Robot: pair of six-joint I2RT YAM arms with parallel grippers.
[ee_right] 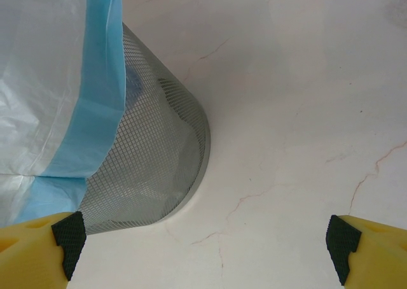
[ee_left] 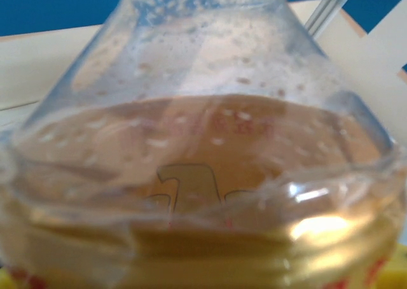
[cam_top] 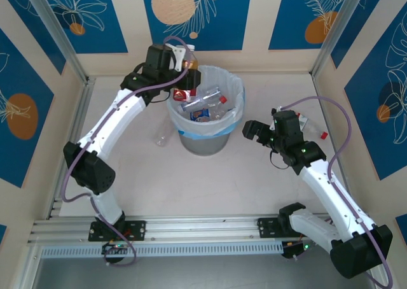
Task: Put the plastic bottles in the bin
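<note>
The bin (cam_top: 205, 144), grey mesh with a white bag edged in blue, stands mid-table with several plastic bottles (cam_top: 205, 104) lying inside. My left gripper (cam_top: 186, 74) hangs over the bin's far left rim, shut on a clear bottle (cam_top: 188, 61) with a white cap. Seen close up in the left wrist view, this bottle (ee_left: 203, 142) is clear with amber liquid inside, and it hides the fingers. My right gripper (cam_top: 257, 131) stands open just right of the bin. In the right wrist view the right gripper (ee_right: 206, 238) holds nothing, with the bin's mesh wall (ee_right: 159, 155) to its left.
A clear bottle (cam_top: 162, 138) lies on the table left of the bin. Another bottle with a red cap (cam_top: 315, 131) lies behind the right arm, near the right wall. Walls close the table at the back and both sides.
</note>
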